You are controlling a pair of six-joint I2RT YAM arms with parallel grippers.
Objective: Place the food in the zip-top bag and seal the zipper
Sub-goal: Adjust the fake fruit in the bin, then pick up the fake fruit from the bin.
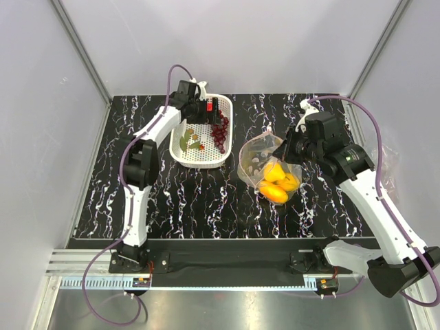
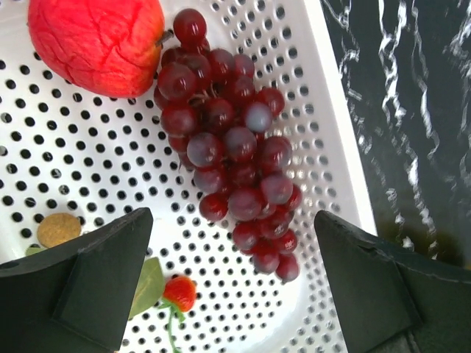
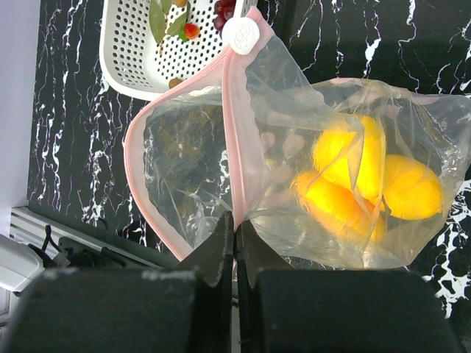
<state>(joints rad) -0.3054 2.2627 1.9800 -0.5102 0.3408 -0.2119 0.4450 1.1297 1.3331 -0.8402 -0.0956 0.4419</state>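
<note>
Loading food: the left claw (image 2: pixel 234 243), spread wide, is hovering over the grape bunch (image 2: pixel 228 154) in the basket (image 2: pixel 73 162), upper centre of the top view. The right claw (image 3: pixel 235 243) is pinching the zip-top bag (image 3: pixel 309 132) by its zipper (image 3: pixel 234 147), centre-right. Next, probably closing on the grapes.

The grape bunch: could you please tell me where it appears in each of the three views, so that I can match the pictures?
Top external: the grape bunch lies along the right side of the white basket, left of centre.
Left wrist: mid-picture, below and right of the red apple.
Right wrist: only a few grapes show at the top edge, above the zip-top bag.
Shared landmark: the white basket.
</note>
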